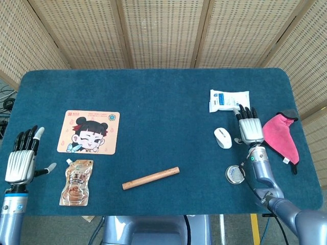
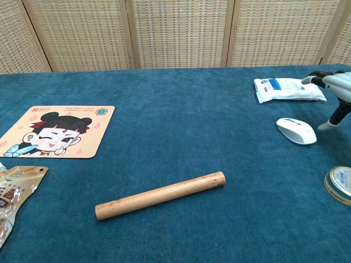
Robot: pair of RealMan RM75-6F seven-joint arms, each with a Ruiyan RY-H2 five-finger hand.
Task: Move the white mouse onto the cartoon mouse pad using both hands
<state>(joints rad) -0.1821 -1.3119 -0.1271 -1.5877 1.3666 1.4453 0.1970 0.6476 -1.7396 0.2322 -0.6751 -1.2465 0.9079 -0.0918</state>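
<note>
Snack pouch (image 2: 13, 194), tin lid (image 2: 340, 185) and right hand (image 2: 335, 87) cut by chest-view edges.

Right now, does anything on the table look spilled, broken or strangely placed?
Nothing looks spilled or damaged. The wooden stick lies at a slant and the pink cloth is crumpled near the table's right edge. The white mouse sits upright beside the right hand, untouched.

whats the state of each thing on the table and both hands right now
mouse: on cloth, not held
mouse pad: flat, bare
left robot hand: open, over the table's left side
right robot hand: open, beside mouse
wipes pack: lying flat
wooden rod: lying flat
pouch: lying flat
tin: lid on
</note>
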